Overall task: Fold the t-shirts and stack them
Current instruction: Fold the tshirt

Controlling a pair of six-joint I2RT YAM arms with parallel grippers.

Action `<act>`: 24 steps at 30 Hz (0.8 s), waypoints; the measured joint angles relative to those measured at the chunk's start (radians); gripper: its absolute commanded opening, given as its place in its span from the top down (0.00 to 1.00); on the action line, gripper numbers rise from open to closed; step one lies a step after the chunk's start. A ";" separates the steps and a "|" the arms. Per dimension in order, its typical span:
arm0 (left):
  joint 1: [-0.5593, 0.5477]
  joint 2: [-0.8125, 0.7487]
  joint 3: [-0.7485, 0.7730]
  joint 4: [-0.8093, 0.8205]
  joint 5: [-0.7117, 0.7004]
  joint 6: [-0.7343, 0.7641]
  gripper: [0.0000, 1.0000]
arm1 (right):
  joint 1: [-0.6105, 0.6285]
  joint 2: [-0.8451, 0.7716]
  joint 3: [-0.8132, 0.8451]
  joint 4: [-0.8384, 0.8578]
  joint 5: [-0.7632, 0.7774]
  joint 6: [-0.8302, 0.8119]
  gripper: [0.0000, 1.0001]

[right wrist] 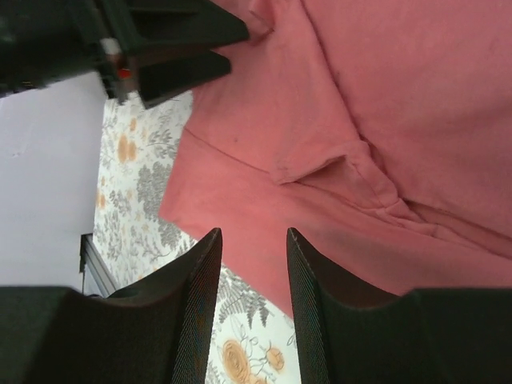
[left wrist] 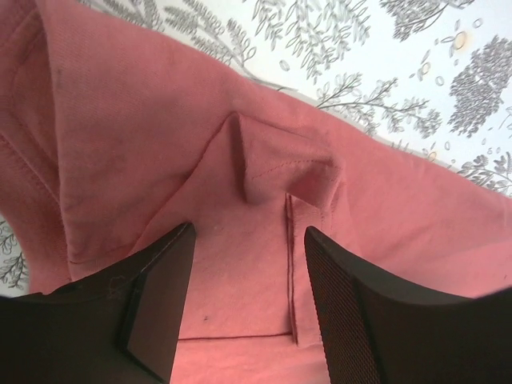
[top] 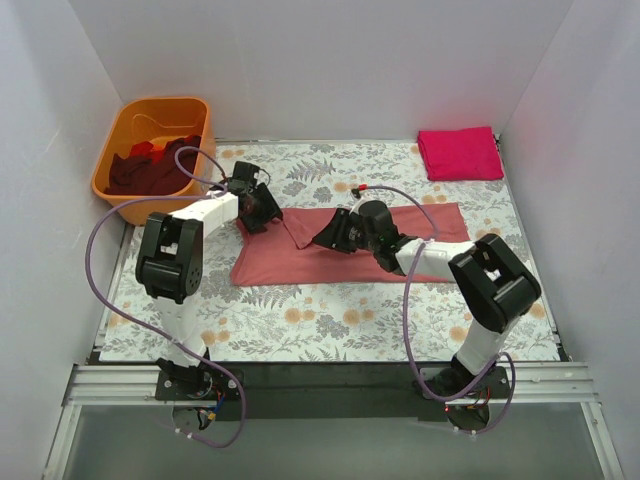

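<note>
A dusty salmon-pink t-shirt [top: 400, 232] lies spread across the middle of the floral table cover. My left gripper [top: 266, 216] hovers over its left end. In the left wrist view the left gripper [left wrist: 248, 236] stands open above a folded-in sleeve [left wrist: 280, 164], with nothing gripped. My right gripper [top: 327, 238] is over the shirt's middle, pointing left. In the right wrist view the right gripper [right wrist: 251, 236] is open over the shirt's lower edge [right wrist: 240, 216]. A folded bright magenta t-shirt [top: 460, 153] lies at the back right. Dark maroon shirts [top: 150, 170] fill the orange tub.
The orange plastic tub [top: 130, 120] stands at the back left, on the table cover. White walls close in the left, back and right sides. Purple cables loop beside both arms. The left gripper's dark body [right wrist: 160, 40] shows at the top of the right wrist view.
</note>
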 measured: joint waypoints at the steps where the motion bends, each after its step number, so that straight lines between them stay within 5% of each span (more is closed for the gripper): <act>1: 0.000 0.005 0.008 0.001 -0.003 0.003 0.45 | 0.005 0.027 0.005 0.012 0.005 0.013 0.55; 24: 0.000 0.016 0.024 0.008 -0.011 0.039 0.48 | 0.043 0.267 0.123 0.153 0.046 0.153 0.60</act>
